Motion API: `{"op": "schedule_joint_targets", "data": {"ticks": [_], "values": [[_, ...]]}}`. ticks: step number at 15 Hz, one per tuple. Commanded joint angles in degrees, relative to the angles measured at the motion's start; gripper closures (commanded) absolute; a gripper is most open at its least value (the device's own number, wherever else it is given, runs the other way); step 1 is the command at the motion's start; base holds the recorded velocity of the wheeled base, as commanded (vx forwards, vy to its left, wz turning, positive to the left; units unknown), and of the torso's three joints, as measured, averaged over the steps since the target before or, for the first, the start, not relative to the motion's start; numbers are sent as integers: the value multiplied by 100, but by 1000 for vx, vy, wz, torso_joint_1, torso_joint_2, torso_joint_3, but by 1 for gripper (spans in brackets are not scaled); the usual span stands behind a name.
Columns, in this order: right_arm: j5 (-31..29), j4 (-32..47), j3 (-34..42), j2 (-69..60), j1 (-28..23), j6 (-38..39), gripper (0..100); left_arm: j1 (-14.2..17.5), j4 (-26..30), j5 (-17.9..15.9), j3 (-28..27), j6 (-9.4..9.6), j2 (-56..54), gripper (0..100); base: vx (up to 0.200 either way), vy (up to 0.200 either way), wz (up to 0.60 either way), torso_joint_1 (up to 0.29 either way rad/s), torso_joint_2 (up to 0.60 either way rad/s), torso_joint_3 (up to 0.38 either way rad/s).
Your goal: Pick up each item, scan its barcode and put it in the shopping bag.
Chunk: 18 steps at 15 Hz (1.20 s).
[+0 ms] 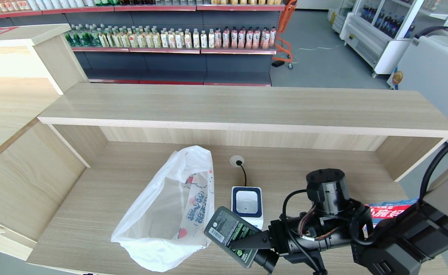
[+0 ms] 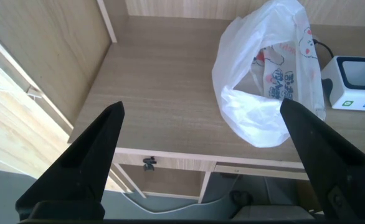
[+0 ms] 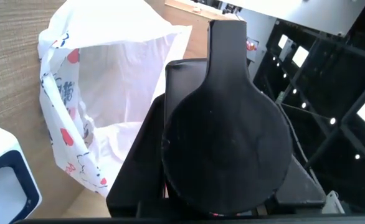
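Note:
My right gripper (image 1: 243, 244) is shut on a flat dark grey packet (image 1: 229, 235) with a barcode label, held tilted in front of the white scanner (image 1: 247, 204) and just right of the white plastic shopping bag (image 1: 170, 214). The bag lies open on the lower counter (image 1: 94, 198). In the right wrist view the dark packet (image 3: 223, 140) sits close to the lens, with the bag's (image 3: 101, 87) open mouth beyond it and the scanner (image 3: 5, 180) at the edge. My left gripper (image 2: 201, 162) hangs open over the counter's front edge, left of the bag (image 2: 263, 81), with nothing between its fingers.
A red and blue packet (image 1: 390, 210) lies on the counter at the right, partly behind my right arm. A raised wooden ledge (image 1: 247, 110) runs along the back. Side walls box in the counter. The scanner's cable (image 1: 243, 170) runs to a hole behind it.

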Motion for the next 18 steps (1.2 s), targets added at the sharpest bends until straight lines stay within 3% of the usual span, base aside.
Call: {"op": "schedule_joint_targets", "data": {"ticks": [1, 4, 6, 8, 9, 10, 11, 12, 13, 14, 15, 16, 17, 18], "values": [[-6, -4, -5, -72, 2, 188, 100, 1, 0, 4, 0, 0, -2, 0, 0, 0, 0, 0, 0, 0], [-24, -48, -576, -855, 37, 2684, 100, 1, 0, 4, 0, 0, -2, 0, 0, 0, 0, 0, 0, 0], [-191, -136, -761, -1584, -332, 4151, 100, 1, 0, 4, 0, 0, -2, 0, 0, 0, 0, 0, 0, 0], [-419, -39, -374, -2182, -956, 6349, 100, 1, 0, 4, 0, 0, -2, 0, 0, 0, 0, 0, 0, 0], [-446, -30, -374, -2314, -1071, 6964, 100, 1, 0, 4, 0, 0, -2, 0, 0, 0, 0, 0, 0, 0], [-499, -13, -357, -2718, -1185, 8766, 100, 1, 0, 4, 0, 0, -2, 0, 0, 0, 0, 0, 0, 0], [-850, -13, -242, -3105, -1431, 10436, 100, 1, 0, 4, 0, 0, -2, 0, 0, 0, 0, 0, 0, 0], [-1413, 5, -155, -3289, -1589, 11174, 100, 1, 0, 4, 0, 0, -2, 0, 0, 0, 0, 0, 0, 0], [-2986, 119, 127, -3465, -1607, 12756, 100, 1, 0, 4, 0, 0, -2, 0, 0, 0, 0, 0, 0, 0], [-3715, 277, 390, -3474, -1607, 14065, 100, 1, 0, 4, 0, 0, -2, 0, 0, 0, 0, 0, 0, 0], [-4032, 523, 680, -3491, -1607, 15041, 100, 1, 0, 4, 0, 0, -2, 0, 0, 0, 0, 0, 0, 0], [-4093, 734, 812, -3483, -1616, 15472, 100, 1, 0, 4, 0, 0, -2, 0, 0, 0, 0, 0, 0, 0], [-4128, 1393, 953, -3553, -1633, 16772, 100, 1, 0, 4, 0, 0, -2, 0, 0, 0, 0, 0, 0, 0], [-4111, 1780, 944, -3720, -1616, 17467, 100, 1, 0, 4, 0, 0, -2, 0, 0, 0, 0, 0, 0, 0]]}}
